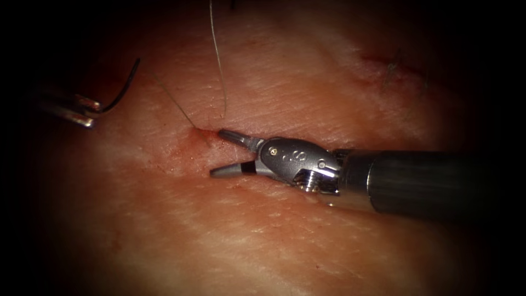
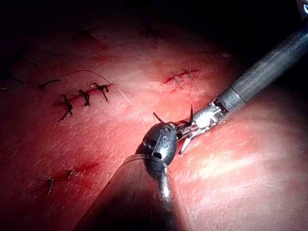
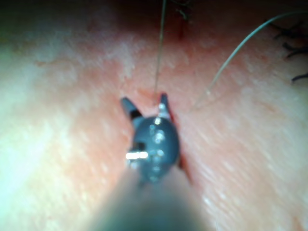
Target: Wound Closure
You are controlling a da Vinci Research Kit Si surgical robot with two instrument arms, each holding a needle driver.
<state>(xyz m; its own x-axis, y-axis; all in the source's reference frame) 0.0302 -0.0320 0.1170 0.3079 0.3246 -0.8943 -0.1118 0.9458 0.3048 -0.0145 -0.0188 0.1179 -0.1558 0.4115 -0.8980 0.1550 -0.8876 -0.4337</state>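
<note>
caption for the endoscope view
Left tool holds the needle off the tissue; right tool open at the cut.

Right tool [image 1: 227, 153]: slim grey jaws, silver riveted wrist, dark cylindrical shaft [image 1: 427, 183].

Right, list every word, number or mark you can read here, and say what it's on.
No readable text anywhere.
Right hand: stamped marks on its wrist, too small to read; jaws open, holding nothing.
Left hand: a stamped mark on its wrist, too small to read; shut on the needle near one end, with the needle out of the tissue, left of the cut.
</note>
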